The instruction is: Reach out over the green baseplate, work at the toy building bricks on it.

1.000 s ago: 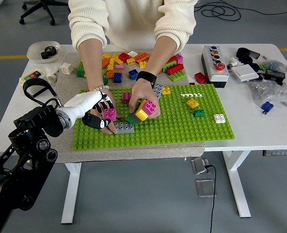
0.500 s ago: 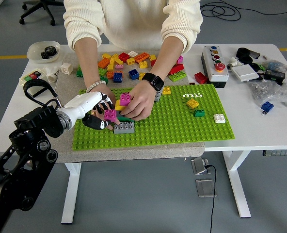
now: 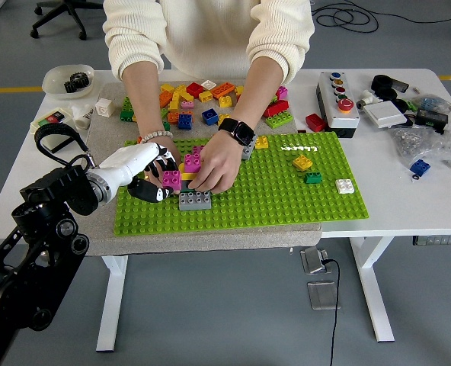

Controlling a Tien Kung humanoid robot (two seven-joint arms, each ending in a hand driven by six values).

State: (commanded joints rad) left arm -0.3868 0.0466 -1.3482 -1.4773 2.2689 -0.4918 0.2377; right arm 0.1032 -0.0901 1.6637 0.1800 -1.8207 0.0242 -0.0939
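My left hand (image 3: 151, 177) reaches in from the left side of the picture, over the left part of the green baseplate (image 3: 286, 200). My fingers (image 3: 158, 192) are curled right beside a pink brick (image 3: 171, 179), but I cannot tell if they grip it. Just below and to the right of it sits a gray brick (image 3: 195, 200) on the baseplate.

A person in a white sweater stands at the top of the picture. One of the person's hands, the one with a black watch (image 3: 214, 162), presses down on a small stack of pink and yellow bricks (image 3: 191, 164) next to my fingers. The other hand (image 3: 164, 152), with a bead bracelet, is partly hidden behind my hand.

More loose bricks (image 3: 203, 99) lie in a pile on the tabletop above the baseplate. A yellow brick (image 3: 302, 162), a green brick (image 3: 312, 178) and a white brick (image 3: 344, 185) sit on the right part of the baseplate.
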